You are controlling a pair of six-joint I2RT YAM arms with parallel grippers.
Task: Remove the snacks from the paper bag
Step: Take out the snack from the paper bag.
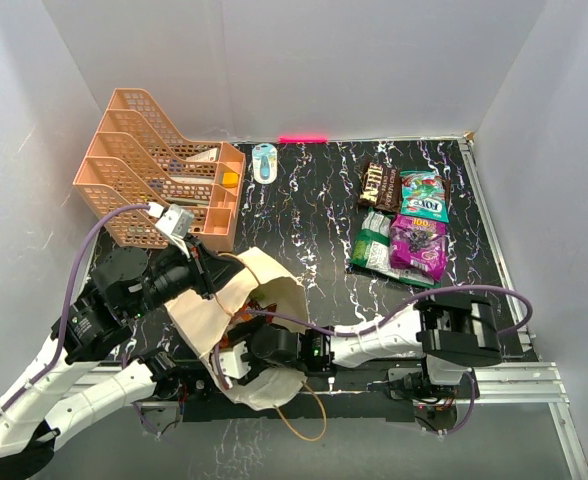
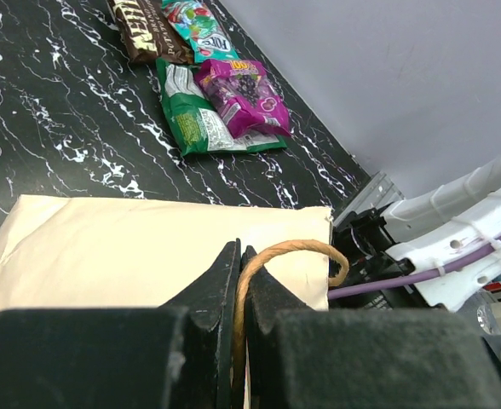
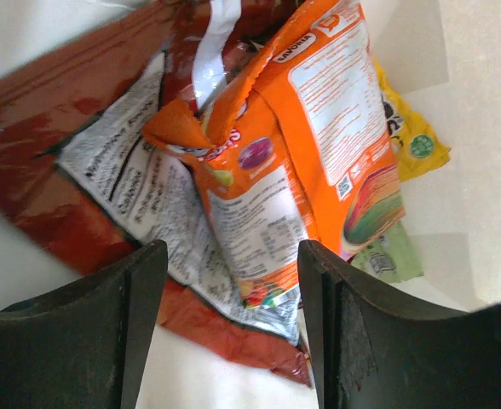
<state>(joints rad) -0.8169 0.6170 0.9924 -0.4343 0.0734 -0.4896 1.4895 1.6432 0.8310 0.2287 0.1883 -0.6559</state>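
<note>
My left gripper [image 2: 239, 256] was pinched tight on the cord handle [image 2: 295, 248], the cord running down between its two closed fingers. That held up one side of the paper bag [image 2: 131, 247], which lay at the near edge of the table [image 1: 304, 220] between my arms. My right gripper [image 3: 229, 256] was inside the bag with its jaws spread wide, gripping nothing. The orange packet [image 3: 319, 111] stood crumpled just ahead of the gap between the fingers (whether it touched them I could not tell). Under it lay a big red-brown chip bag [image 3: 29, 196], label side up, and past it a yellow packet [image 3: 417, 141] and a pale green packet [image 3: 391, 260] on the bag's floor. Out on the table, at the far right, four snacks lay close together: a brown packet [image 1: 379, 184], a teal packet [image 1: 423, 195], and a purple pouch [image 1: 419, 245] overlapping a green packet [image 1: 374, 250]. A peach rack [image 1: 144, 160] stood at the far left, with a blue-and-white object [image 1: 265, 161] just beside it.
</note>
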